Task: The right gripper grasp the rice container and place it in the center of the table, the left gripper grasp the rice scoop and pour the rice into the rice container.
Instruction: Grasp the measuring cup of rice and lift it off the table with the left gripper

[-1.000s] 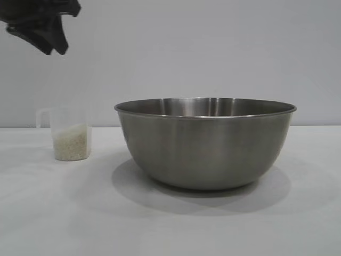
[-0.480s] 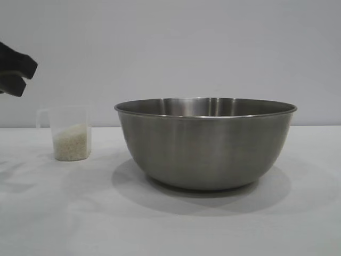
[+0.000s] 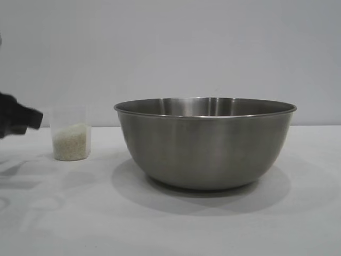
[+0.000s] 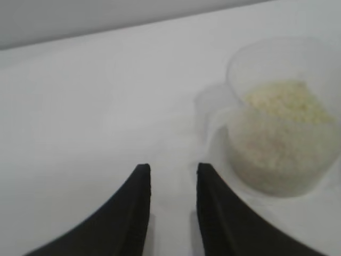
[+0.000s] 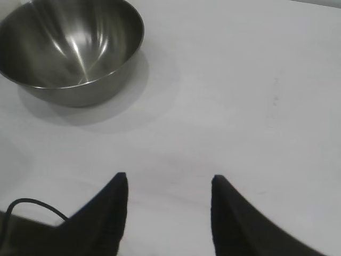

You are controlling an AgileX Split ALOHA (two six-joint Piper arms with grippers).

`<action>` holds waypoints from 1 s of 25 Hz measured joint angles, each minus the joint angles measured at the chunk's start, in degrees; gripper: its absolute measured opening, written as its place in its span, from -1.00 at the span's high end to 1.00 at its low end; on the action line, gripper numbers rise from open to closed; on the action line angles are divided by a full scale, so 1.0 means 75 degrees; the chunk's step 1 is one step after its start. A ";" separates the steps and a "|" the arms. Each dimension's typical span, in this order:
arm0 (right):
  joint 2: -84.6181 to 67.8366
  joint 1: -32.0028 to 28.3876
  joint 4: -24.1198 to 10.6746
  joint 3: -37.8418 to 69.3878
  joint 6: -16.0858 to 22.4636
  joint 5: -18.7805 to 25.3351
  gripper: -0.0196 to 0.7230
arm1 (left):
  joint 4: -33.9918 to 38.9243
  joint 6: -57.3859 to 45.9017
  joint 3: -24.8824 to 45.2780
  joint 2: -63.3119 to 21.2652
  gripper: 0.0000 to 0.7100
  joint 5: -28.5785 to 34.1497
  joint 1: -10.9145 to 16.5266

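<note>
The rice scoop (image 3: 70, 134) stands upright on the white table (image 3: 170, 224), off to the left in the exterior view, and it is untouched — a small translucent plastic cup with a cream heap of rice (image 3: 70, 142) filling roughly its lower half. Its side handle faces left, toward the incoming arm. From the left wrist view the same rice scoop (image 4: 282, 117) sits just ahead of the fingers and off to one side, its handle a pale blur on the near flank, the rice (image 4: 290, 101) piled loose inside.

Right beside it, and now the left gripper (image 3: 21, 120) pokes in from the left edge at cup height, its black tip close to the handle but not on it. In the wrist view the left gripper (image 4: 173, 186) shows its two black fingers standing a little apart, a narrow gap with only bare tabletop between them — nothing held.

Out toward the middle, the rice container (image 3: 205, 143), a big brushed-steel mixing bowl with a rolled rim, sits upright near the table's centre, well clear of the scoop. Its inside (image 5: 72, 45) looks empty from the right wrist view.

The right gripper (image 5: 169, 192) hangs back over bare table, well away from the bowl, fingers spread apart and gripping nothing.
</note>
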 joint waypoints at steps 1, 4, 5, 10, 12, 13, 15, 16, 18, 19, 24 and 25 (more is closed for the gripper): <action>0.0000 0.0000 0.0000 0.0000 0.0000 0.0000 0.15 | -0.0002 0.0000 -0.0089 0.0057 0.51 0.0000 0.0000; 0.0000 0.0000 0.0000 0.0000 0.0013 0.0000 0.15 | -0.0196 0.0000 -0.0347 0.0282 0.51 0.0000 0.0000; 0.0000 0.0000 0.0000 0.0000 0.0013 0.0000 0.15 | -0.0323 0.0000 -0.0432 0.0351 0.51 0.0000 0.0000; 0.0000 0.0000 0.0000 0.0000 0.0013 0.0000 0.15 | -0.0537 0.0000 -0.0855 0.0669 0.51 0.0000 0.0000; 0.0000 0.0000 -0.0003 0.0000 0.0013 0.0000 0.15 | -0.0537 0.0000 -0.1055 0.0735 0.51 0.0000 0.0000; 0.0000 0.0000 -0.0003 0.0000 0.0013 0.0000 0.15 | -0.0537 0.0000 -0.1132 0.0749 0.51 0.0000 0.0000; 0.0000 0.0000 -0.0003 0.0000 0.0013 0.0000 0.15 | -0.0543 0.0000 -0.1305 0.0766 0.51 0.0000 0.0000; 0.0000 0.0000 -0.0016 0.0000 0.0013 0.0000 0.15 | -0.0572 0.0019 -0.1384 0.0779 0.51 0.0000 0.0000; 0.0000 0.0000 -0.0016 0.0000 0.0013 0.0000 0.15 | -0.0601 0.0146 -0.1499 0.0794 0.51 0.0000 0.0000; 0.0000 0.0000 -0.0016 0.0000 0.0013 0.0000 0.15 | -0.0601 0.0202 -0.1571 0.0794 0.65 0.0000 0.0000; 0.0000 0.0000 -0.0016 0.0000 0.0013 0.0000 0.15 | -0.0601 0.0302 -0.1749 0.0794 1.00 0.0000 0.0000; 0.0000 0.0000 -0.0016 0.0000 0.0013 0.0000 0.15 | -0.0588 0.0323 -0.1749 0.0753 1.00 0.0000 0.0000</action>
